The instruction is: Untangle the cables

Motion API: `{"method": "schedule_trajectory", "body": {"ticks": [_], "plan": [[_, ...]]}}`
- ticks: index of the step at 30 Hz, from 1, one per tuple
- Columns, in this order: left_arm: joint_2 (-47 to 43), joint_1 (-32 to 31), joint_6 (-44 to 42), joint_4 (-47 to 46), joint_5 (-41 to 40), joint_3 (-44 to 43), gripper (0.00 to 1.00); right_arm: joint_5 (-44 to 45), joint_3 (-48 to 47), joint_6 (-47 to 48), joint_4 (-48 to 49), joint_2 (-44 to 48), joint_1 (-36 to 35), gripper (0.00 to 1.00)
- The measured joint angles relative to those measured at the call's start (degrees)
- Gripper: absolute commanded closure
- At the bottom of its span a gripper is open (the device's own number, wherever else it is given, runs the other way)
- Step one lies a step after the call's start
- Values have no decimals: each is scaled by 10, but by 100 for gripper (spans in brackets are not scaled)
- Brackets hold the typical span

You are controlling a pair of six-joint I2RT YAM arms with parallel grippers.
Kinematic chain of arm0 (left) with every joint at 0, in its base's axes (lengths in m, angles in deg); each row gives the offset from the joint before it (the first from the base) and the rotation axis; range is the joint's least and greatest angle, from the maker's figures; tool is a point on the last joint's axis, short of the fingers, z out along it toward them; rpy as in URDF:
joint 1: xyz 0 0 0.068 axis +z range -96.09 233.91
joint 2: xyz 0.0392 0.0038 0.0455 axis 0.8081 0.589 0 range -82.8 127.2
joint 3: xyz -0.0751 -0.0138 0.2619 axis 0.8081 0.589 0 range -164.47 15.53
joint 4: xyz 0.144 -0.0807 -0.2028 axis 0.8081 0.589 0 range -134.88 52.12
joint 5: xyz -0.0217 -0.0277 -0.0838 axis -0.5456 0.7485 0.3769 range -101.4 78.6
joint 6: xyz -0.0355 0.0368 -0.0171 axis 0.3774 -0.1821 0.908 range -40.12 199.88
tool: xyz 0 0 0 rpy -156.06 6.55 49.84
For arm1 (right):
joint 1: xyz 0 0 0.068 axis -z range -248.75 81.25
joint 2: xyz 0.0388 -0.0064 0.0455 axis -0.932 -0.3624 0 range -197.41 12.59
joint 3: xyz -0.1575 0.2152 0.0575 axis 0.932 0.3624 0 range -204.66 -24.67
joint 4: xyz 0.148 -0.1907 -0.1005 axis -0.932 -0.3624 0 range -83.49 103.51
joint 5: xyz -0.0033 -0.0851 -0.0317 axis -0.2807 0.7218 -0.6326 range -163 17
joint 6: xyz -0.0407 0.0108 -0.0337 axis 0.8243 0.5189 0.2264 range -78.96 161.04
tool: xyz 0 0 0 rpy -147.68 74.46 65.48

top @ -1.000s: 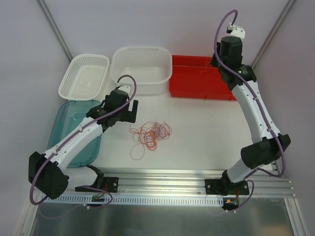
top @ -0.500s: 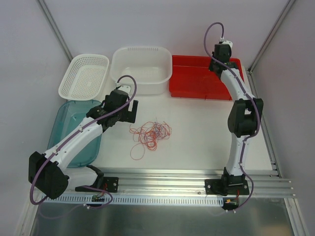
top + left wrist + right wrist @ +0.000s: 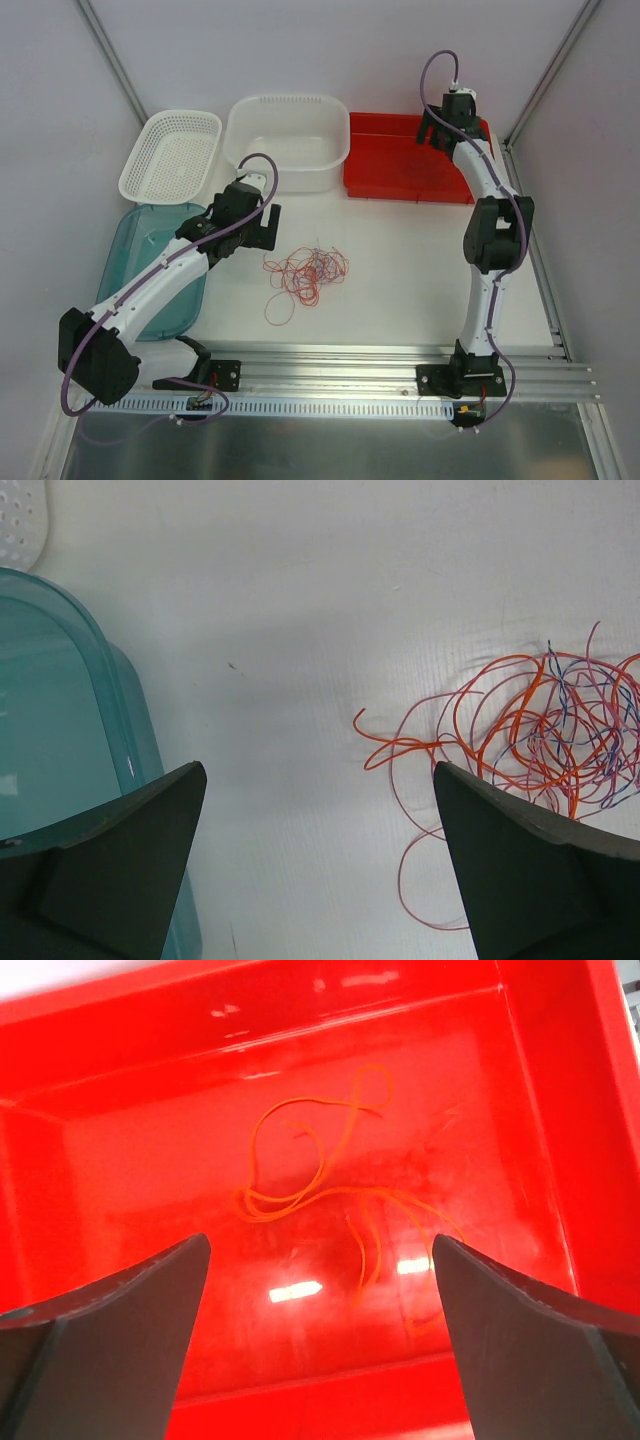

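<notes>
Orange cable (image 3: 310, 1175) lies loose in the red bin (image 3: 550, 1110) under the spread right gripper (image 3: 320, 1245); lift straight clear. Left gripper (image 3: 320, 770), also spread, should take one outlying loop of the tangle (image 3: 540, 730).

The rectangular red plastic bin (image 3: 120, 1160) is glossy, glinting. The rounded teal plastic tub (image 3: 60, 760) is translucent, smooth. The white desk (image 3: 300, 630) looks matt; the thin red-orange cables (image 3: 545, 730) smooth.
</notes>
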State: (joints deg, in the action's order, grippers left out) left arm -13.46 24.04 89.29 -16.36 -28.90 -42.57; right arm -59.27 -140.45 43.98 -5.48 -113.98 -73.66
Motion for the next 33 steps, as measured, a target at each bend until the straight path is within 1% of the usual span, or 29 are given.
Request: {"method": "schedule_trajectory", "body": {"ticks": [3,10,14,19,21,23,28,30,33], "plan": [[0,0,0,0,0,0,1,-11,32,1,-1,46,-1,3],[0,0,0,0,15,0,1,-40,110,1,-25,210,-17,3],[0,0,1,0,32,0,1,-62,160,1,-44,298,-51,2],[-2,0,2,0,52,0,1,-90,276,-1,-72,404,-124,1],[-2,0,4,0,66,0,1,-102,318,-5,-85,430,-155,5],[-2,0,8,0,78,0,1,-116,358,-10,-89,450,-188,6],[-2,0,39,0,117,0,1,-143,425,-22,-90,471,-258,12],[-2,-2,56,-1,133,2,1,-156,452,-30,-82,473,-283,18],[-2,-22,91,-4,142,16,1,-178,495,-45,-55,473,-299,25]]}}
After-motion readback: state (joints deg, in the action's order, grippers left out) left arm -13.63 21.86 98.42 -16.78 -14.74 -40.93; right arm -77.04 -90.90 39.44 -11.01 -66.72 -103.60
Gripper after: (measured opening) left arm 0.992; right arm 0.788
